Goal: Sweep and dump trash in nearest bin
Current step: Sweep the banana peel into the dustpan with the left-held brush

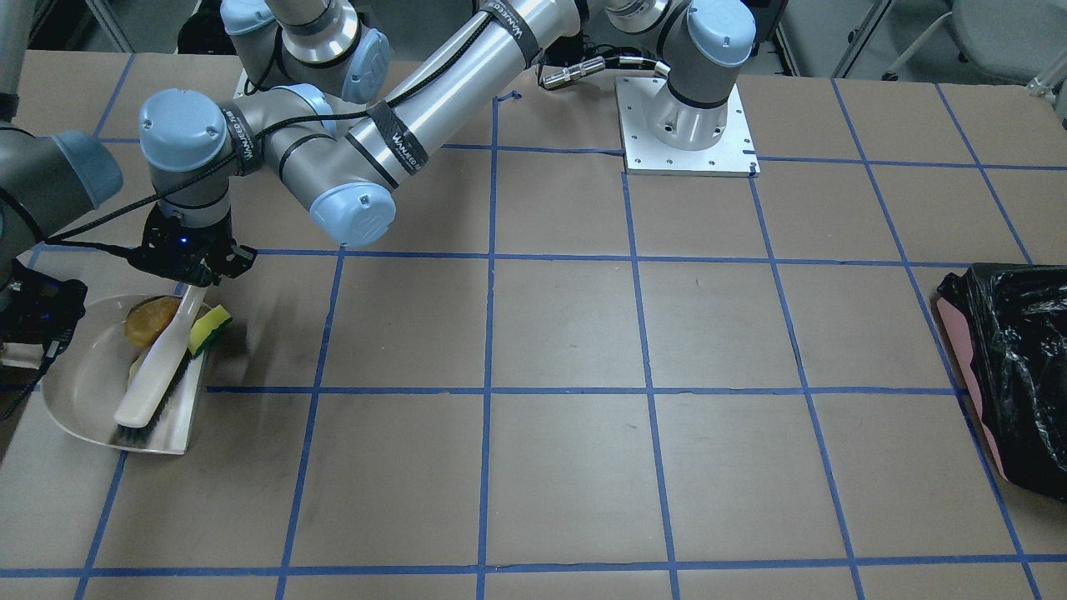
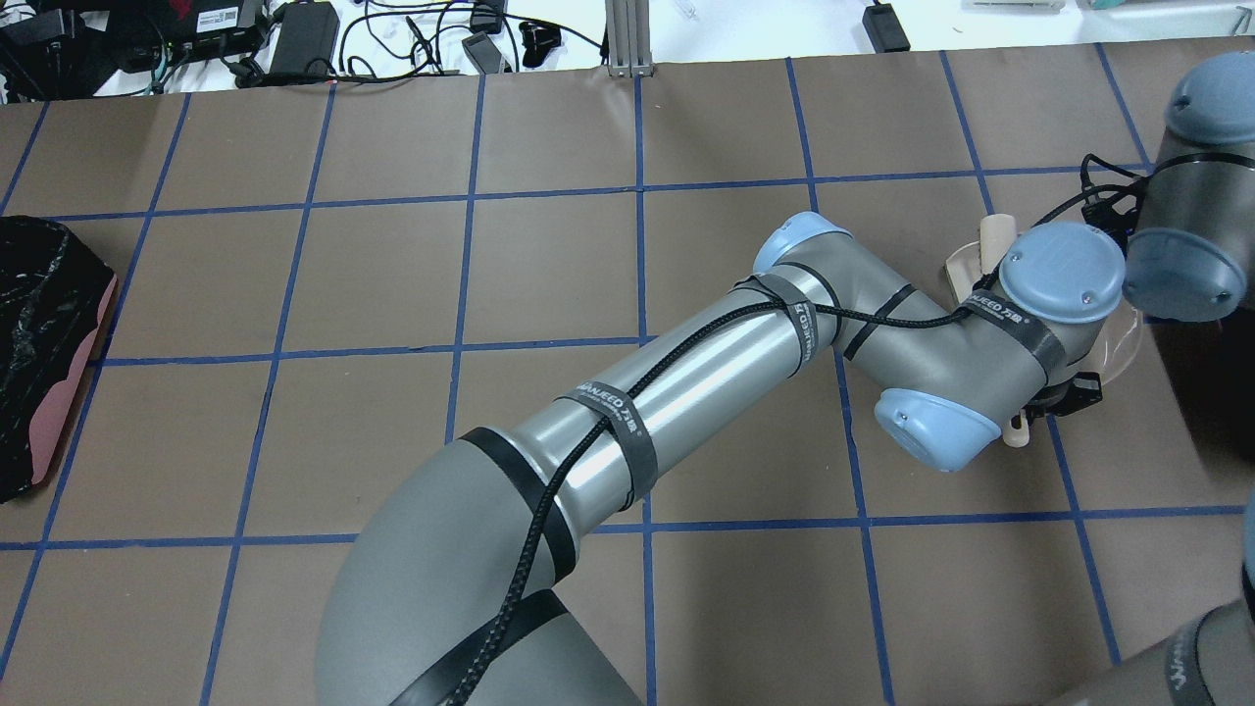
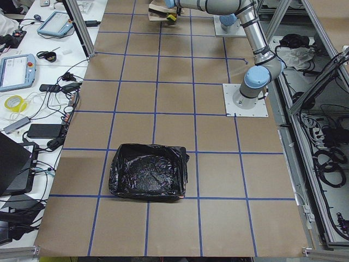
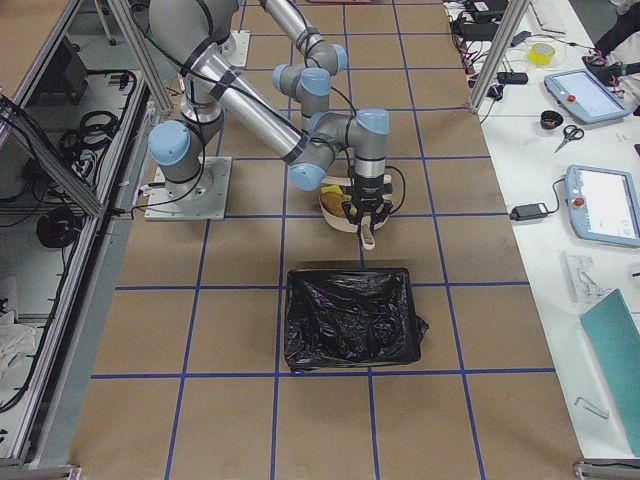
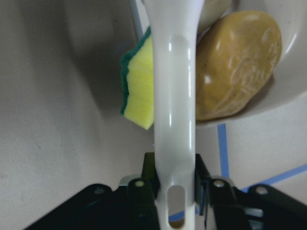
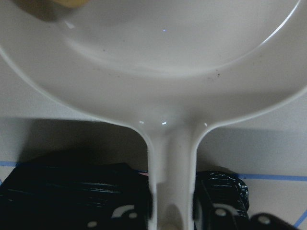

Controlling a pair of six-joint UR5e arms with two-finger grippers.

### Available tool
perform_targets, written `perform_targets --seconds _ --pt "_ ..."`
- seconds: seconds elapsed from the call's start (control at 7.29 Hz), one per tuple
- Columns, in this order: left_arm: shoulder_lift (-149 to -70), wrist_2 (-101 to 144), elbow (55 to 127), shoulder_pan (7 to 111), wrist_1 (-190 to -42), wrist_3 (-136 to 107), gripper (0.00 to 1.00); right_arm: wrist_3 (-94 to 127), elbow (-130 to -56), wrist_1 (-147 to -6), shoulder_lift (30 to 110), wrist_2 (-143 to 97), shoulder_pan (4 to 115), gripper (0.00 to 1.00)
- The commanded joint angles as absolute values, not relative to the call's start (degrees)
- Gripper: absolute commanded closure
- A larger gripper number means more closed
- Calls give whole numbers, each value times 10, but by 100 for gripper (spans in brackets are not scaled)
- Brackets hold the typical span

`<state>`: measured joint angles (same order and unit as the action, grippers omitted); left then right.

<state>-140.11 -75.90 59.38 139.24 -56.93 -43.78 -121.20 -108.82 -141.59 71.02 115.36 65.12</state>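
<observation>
Both tools are being gripped at the robot's right end of the table. The left gripper (image 5: pixel 175 184) is clamping the white brush (image 1: pixel 158 367) by the end of its handle, and the right gripper (image 6: pixel 171 211) is closing on the handle of the dustpan (image 1: pixel 83 375).

The orange-brown lump (image 5: pixel 237 67) is sitting inside the pan, touching the brush handle. The pale cream piece (image 5: pixel 218 8) is peeking out behind it, though only a sliver shows, so its shape may be otherwise. The yellow-and-green sponge wedge (image 5: pixel 139 81) is lying on the far side of the handle, right at the pan's lip and seemingly not yet inside.

I am judging all three bits light. The sponge is looking soft and likely to skid or flip under the bristles, so a low, slow push should suit it. The lump is rounded and could roll on the pan's smooth plastic. None of them needs pinching (the pan handle is the place to hold). Keeping the lip raised on the way to the black-bagged bin (image 4: pixel 352 320) at the other end of the table seems wise.
</observation>
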Motion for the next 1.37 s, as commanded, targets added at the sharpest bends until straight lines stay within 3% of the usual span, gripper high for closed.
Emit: perform_targets --seconds 0.0,0.55,1.23 --pt "-1384 -750 604 1380 -582 -484 100 -1212 -1088 -1416 710 1154 650 100" --pt "-1351 -706 626 1351 -622 -586 100 -1212 -1089 -1416 710 1152 651 100" --pt "-1301 -705 706 1354 -619 -747 100 -1213 -1089 -1413 709 1132 647 100"
